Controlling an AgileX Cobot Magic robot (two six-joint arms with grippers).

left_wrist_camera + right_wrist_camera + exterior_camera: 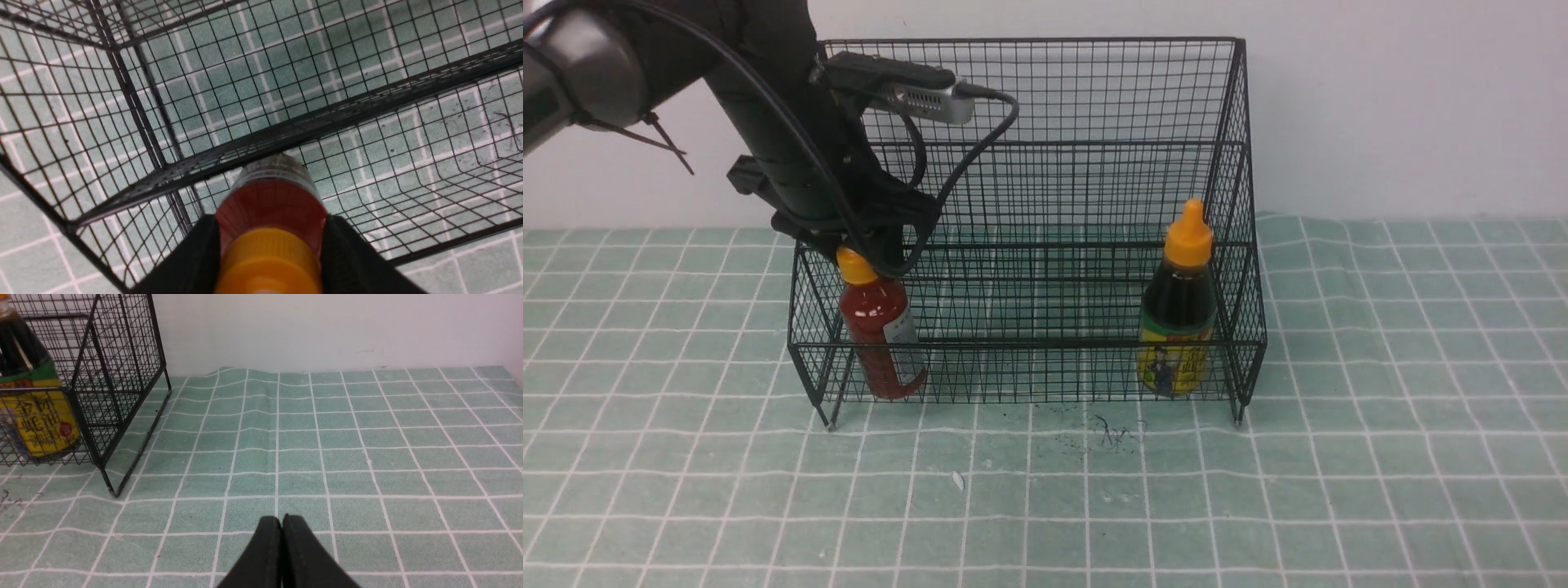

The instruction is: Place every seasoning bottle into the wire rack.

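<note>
The black wire rack stands at the back of the table. The red-sauce seasoning bottle with its orange cap sits tilted in the rack's lower left front corner. My left gripper is shut on the red bottle at its cap, its black fingers pressing both sides of the cap. The dark-sauce seasoning bottle with a yellow-green label stands upright in the rack's lower right front corner, also seen as a dark bottle through the rack's mesh. My right gripper is shut and empty over the cloth, right of the rack.
A green checked tablecloth covers the table, with a white wall behind. A small white scrap and dark scribble marks lie on the cloth just in front of the rack.
</note>
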